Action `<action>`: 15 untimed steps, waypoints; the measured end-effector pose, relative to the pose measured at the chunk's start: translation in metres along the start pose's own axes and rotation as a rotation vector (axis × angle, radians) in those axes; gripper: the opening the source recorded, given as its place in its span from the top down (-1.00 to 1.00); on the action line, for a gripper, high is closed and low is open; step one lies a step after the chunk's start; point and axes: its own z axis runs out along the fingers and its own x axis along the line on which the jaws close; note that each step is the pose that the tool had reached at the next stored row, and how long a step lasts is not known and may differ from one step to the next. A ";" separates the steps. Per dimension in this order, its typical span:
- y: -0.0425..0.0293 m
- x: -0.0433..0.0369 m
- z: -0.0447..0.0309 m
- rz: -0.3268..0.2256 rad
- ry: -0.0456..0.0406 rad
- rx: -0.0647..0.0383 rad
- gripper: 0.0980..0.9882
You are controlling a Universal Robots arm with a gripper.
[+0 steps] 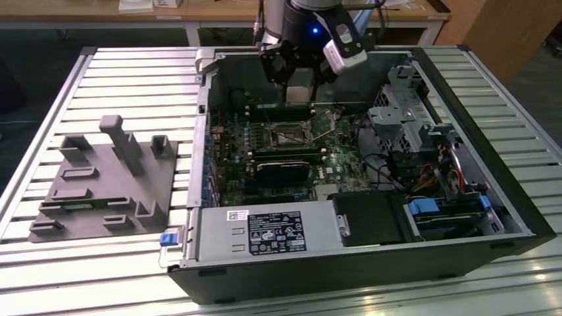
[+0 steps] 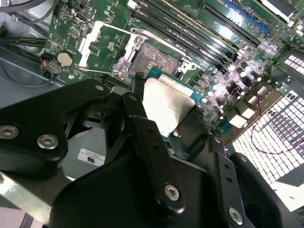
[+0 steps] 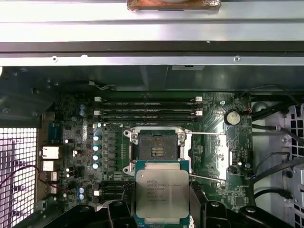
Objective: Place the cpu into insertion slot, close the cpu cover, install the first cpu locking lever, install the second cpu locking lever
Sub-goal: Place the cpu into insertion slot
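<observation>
Gripper clamped on cpu — slightly oblong, fingers on its long sides, held flat, dull silver face up, green rim — near bare insertion slot.

Arm runs off the exterior view's top edge. Under it the gripper masks the far strip of the board, and what it carries is too small to make out from here. Slot is a dark square there, detail lost.

In the first wrist view, the cpu is cut by the picture's edge. Fingers cover its two side edges and its lower print is a blur. It covers the nearest rim of the slot, and one lever slips behind it.

In the second wrist view, a finger crosses the cpu and hides a corner. Slot sits partly behind the chip, pins too fine to tell.
</observation>
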 end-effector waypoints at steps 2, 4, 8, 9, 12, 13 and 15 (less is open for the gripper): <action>-0.0002 0.0000 0.0022 0.000 -0.0002 0.000 0.01; -0.0004 -0.0001 0.0043 0.000 -0.0003 0.001 0.01; -0.0007 -0.0001 0.0086 0.000 -0.0005 0.001 0.01; -0.0008 -0.0002 0.0097 0.000 -0.0005 0.001 0.01; -0.0011 -0.0002 0.0135 0.000 -0.0007 0.002 0.01; -0.0012 -0.0002 0.0149 0.000 -0.0008 0.002 0.01; -0.0015 -0.0003 0.0181 0.000 -0.0012 0.002 0.01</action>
